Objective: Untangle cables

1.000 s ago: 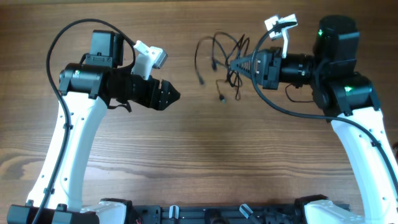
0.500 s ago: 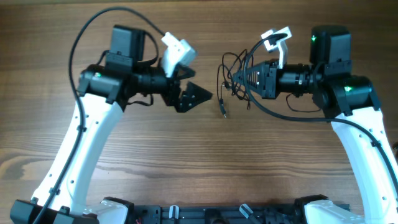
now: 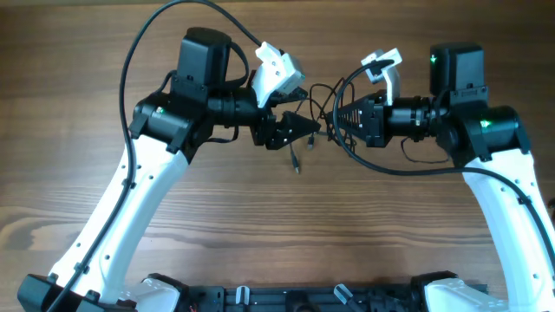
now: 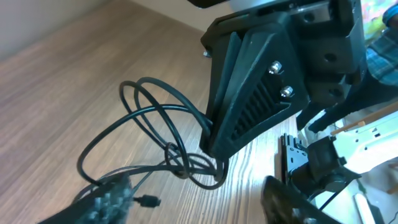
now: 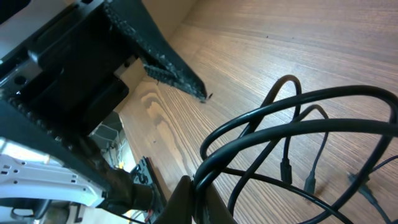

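The cables (image 3: 319, 90) are a small tangle of thin black loops held above the wooden table between the two arms. One plug (image 3: 297, 164) dangles below the tangle. My right gripper (image 3: 336, 118) is shut on a few strands at the tangle's right side; in the right wrist view the right gripper (image 5: 194, 198) pinches the cables (image 5: 292, 127). My left gripper (image 3: 309, 129) reaches in from the left with its jaws apart. In the left wrist view the left gripper (image 4: 199, 205) straddles the lower strands of the cables (image 4: 155, 112), and a small plug (image 4: 147, 200) hangs beside one finger (image 4: 106, 199).
The two grippers nearly touch at the table's far middle. The right gripper's black finger (image 4: 249, 106) fills the left wrist view. Thick black arm cables (image 3: 390, 169) arch over the left arm (image 3: 147, 52) and loop under the right arm. A black rail (image 3: 303, 299) runs along the near edge.
My left arm has swung right and up to the tangle. The right gripper has lowered slightly with the cables, so the bundle is now bunched between both grippers.
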`<state>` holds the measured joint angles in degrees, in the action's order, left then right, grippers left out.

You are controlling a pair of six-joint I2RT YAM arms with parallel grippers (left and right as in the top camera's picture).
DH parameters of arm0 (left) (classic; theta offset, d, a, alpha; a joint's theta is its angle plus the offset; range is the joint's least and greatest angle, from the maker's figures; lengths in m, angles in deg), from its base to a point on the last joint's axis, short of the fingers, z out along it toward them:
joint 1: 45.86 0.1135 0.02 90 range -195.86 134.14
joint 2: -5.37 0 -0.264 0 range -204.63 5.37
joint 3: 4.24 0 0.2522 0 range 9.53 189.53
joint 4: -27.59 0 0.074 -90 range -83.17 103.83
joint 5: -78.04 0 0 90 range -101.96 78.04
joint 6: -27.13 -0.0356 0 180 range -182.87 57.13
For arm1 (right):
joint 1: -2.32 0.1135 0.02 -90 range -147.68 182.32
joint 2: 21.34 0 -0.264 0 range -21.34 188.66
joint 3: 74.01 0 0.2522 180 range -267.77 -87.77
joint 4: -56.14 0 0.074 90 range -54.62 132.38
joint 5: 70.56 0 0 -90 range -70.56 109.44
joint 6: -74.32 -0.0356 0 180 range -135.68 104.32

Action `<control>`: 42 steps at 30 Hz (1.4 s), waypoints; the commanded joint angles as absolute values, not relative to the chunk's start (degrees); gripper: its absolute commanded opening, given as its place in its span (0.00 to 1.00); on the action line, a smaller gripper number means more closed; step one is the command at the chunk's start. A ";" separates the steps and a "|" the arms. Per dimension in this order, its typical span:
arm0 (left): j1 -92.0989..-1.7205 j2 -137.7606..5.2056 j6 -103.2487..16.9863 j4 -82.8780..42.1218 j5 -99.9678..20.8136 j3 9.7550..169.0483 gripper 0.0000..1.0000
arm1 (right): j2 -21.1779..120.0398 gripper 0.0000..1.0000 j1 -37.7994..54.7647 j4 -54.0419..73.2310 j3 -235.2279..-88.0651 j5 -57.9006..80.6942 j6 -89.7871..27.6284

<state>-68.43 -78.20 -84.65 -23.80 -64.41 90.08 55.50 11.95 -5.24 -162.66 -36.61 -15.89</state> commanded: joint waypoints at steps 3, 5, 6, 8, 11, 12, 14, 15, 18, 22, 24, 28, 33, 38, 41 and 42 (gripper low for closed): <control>-68.65 -78.00 -84.95 -23.12 -65.52 89.99 0.60 | 55.69 0.05 12.12 -5.30 -163.08 -37.18 -14.14; -68.65 -78.00 -84.93 -22.29 -65.52 89.99 0.60 | 55.69 0.05 12.12 -5.30 -163.08 -37.60 -14.16; -68.65 -78.00 -84.82 -21.85 -65.52 89.99 0.59 | 55.69 0.04 12.12 -5.30 -163.08 -37.57 -14.21; -68.67 -78.11 -83.21 -20.54 -65.54 89.99 0.61 | 55.69 0.04 12.12 -5.32 -163.08 -37.57 -14.18; -69.32 -78.57 -83.21 -19.71 -65.52 89.99 0.61 | 55.69 0.04 12.12 -5.32 -163.08 -37.57 -14.21; -69.72 -78.88 -83.21 -19.47 -65.52 89.99 0.61 | 55.69 0.04 12.12 -5.32 -163.08 -37.57 -14.23; -70.72 -79.82 -83.23 -18.99 -65.50 89.99 0.61 | 55.69 0.04 12.12 -5.32 -163.08 -37.57 -14.27; -71.31 -80.43 -83.21 -18.57 -65.48 89.99 0.61 | 55.69 0.05 12.12 -5.32 -163.08 -37.57 -14.34; -72.34 -82.05 -83.18 -17.37 -65.50 89.99 0.60 | 55.69 0.04 12.12 -5.61 -163.08 -37.57 -14.29; -72.49 -83.12 -83.01 -16.87 -65.50 89.99 0.51 | 55.69 0.05 12.12 -6.55 -163.08 -37.51 -14.14; -72.49 -83.14 -83.01 -16.76 -65.50 89.99 0.43 | 55.69 0.05 12.12 -6.50 -163.08 -37.53 -14.12; -72.49 -83.14 -82.99 -16.78 -65.50 89.99 0.17 | 55.69 0.04 12.12 -6.55 -163.08 -37.51 -14.14; -72.49 -83.14 -81.68 -16.56 -65.50 89.99 0.04 | 55.69 0.04 12.12 -6.59 -163.08 -37.27 -14.18; -72.49 -83.14 -81.68 -16.54 -65.50 89.99 0.04 | 55.69 0.04 12.12 -6.98 -163.08 -37.09 -14.16; -72.49 -83.14 -81.48 -16.56 -65.48 89.99 0.04 | 55.69 0.04 12.12 -7.05 -163.08 -37.09 -14.16; -72.49 -83.14 -81.41 -16.54 -65.48 89.99 0.04 | 55.69 0.05 12.12 -7.12 -163.08 -37.09 -14.14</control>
<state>-72.38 -82.72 -82.05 -16.91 -66.33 90.08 55.58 11.49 -6.96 -162.64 -34.01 -15.34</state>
